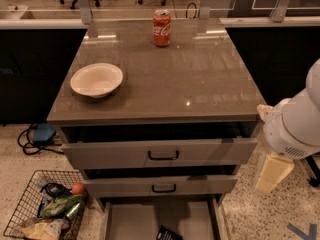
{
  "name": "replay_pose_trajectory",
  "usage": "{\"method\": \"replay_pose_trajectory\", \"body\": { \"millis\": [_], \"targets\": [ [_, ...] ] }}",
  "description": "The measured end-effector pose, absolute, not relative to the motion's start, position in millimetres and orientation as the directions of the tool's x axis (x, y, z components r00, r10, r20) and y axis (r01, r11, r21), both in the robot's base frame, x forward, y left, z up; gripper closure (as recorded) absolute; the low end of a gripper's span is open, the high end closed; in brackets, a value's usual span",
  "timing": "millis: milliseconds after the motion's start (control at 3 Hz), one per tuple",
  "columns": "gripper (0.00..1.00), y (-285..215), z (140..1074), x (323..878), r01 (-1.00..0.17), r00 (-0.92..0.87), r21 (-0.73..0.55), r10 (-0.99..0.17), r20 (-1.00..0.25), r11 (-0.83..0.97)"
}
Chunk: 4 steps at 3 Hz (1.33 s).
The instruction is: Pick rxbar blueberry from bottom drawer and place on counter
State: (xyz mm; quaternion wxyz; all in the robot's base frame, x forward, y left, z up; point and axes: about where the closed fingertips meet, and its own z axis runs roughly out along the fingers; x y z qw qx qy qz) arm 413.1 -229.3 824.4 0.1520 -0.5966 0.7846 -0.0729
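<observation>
The rxbar blueberry [169,234] is a small dark wrapper lying on the pale floor of the bottom drawer [132,219], which is pulled open at the frame's lower edge; only part of the bar shows. The counter [170,79] is the glossy grey-brown top of the cabinet. My arm's white joint [295,129] hangs to the right of the cabinet. My gripper [272,173] is the cream-coloured end below it, level with the middle drawer and well to the right of the bar. It holds nothing that I can see.
A white bowl [96,79] sits on the counter's left side and a red cola can [161,28] at its back. The two upper drawers [160,155] stand slightly open. A wire basket [45,211] with clutter is on the floor at lower left.
</observation>
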Motion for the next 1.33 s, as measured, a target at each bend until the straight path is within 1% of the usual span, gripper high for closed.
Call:
{"method": "replay_pose_trajectory", "body": {
  "millis": [667, 1000, 1333],
  "targets": [
    [0.0, -208, 741, 391, -0.93, -0.262, -0.211, -0.945, -0.196, 0.301],
    [0.0, -204, 710, 371, -0.931, -0.302, -0.157, -0.937, -0.175, 0.329],
    [0.0, -204, 710, 371, -0.931, -0.302, -0.157, -0.937, -0.175, 0.329]
  ]
}}
